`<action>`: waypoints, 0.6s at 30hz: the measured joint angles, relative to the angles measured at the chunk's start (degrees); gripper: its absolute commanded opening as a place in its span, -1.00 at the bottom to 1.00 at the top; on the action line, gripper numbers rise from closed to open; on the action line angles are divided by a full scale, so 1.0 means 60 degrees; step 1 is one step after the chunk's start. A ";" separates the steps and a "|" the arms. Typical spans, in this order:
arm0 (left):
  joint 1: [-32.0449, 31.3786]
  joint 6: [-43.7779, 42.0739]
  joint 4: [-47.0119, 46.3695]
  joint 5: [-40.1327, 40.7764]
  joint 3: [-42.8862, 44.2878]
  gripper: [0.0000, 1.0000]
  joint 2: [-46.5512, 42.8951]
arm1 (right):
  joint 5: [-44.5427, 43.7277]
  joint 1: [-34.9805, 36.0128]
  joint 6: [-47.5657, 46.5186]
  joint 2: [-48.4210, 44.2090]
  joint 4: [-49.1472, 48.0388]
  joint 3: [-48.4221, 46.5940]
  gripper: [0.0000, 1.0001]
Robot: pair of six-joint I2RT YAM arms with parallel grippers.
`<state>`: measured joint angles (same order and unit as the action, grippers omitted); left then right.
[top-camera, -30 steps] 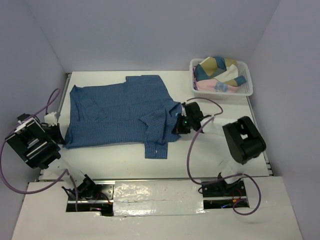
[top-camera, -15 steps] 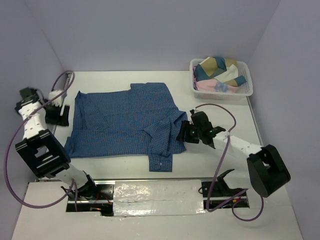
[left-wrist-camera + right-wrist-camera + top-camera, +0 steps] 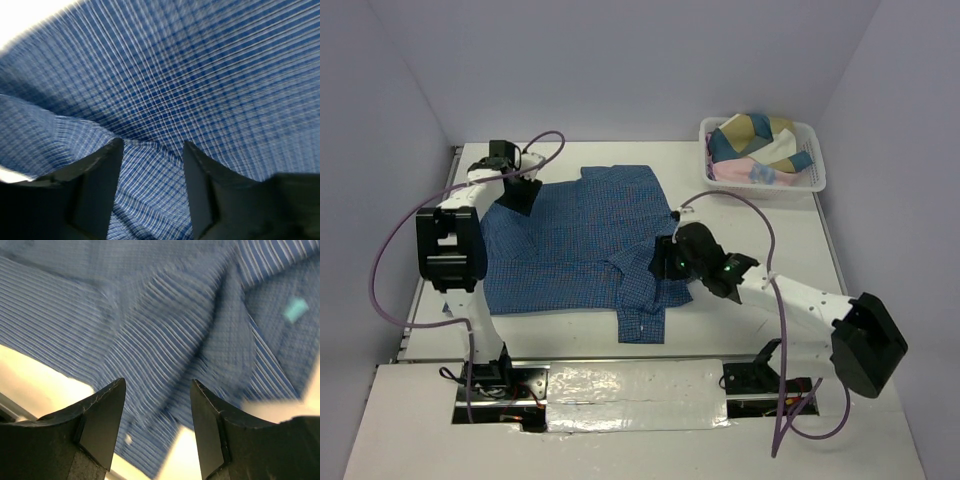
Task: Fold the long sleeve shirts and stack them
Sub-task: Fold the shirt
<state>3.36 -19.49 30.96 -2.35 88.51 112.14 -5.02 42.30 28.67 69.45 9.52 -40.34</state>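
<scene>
Since the earlier frames the left arm has swung from the table's left edge up to the far-left corner of the shirt [image 3: 570,240]. The right arm has risen and turned a little, its claw still over the shirt's right edge.

The shirt, a blue fine-checked one, lies spread across the middle of the table [image 3: 800,230], with one sleeve [image 3: 640,290] folded down over its right side towards the near edge. More garments sit in a white basket [image 3: 818,165] at the far-right corner.

The left gripper [image 3: 517,192] hangs over the shirt's far-left corner. Its wrist view shows the fingers [image 3: 100,185] spread wide with nothing caught, only checked cloth below the gap. The right gripper [image 3: 670,262] is above the shirt's right edge, where the sleeve crosses the body. It too is parted and holding nothing, and both wrist views are blurred.

The likely trouble is in the next pinch. On the right several layers overlap, so closing there could take sleeve and body together, or the sleeve alone, and pull the fold apart. On the left a shallow bite at the corner might slip out once lifted. If one side holds and the other fails, the shirt would skew or bunch. The left arm's cable loops above the far-left corner and could brush the cloth.
</scene>
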 measured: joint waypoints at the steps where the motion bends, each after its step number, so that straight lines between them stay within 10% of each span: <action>1: -0.0004 0.0076 0.0022 0.0164 -0.0025 0.21 0.0255 | 0.0011 0.0062 -0.0007 0.0175 -0.0186 -0.0149 0.24; 18: -0.0022 0.0029 -0.1734 0.2153 -0.1763 0.13 0.0204 | 0.0984 -0.1450 0.1315 0.6794 -0.1716 -0.4058 0.10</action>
<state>3.22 -19.31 20.56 10.57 77.93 113.36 0.89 33.61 36.56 110.21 -0.78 -64.69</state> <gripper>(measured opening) 0.566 0.541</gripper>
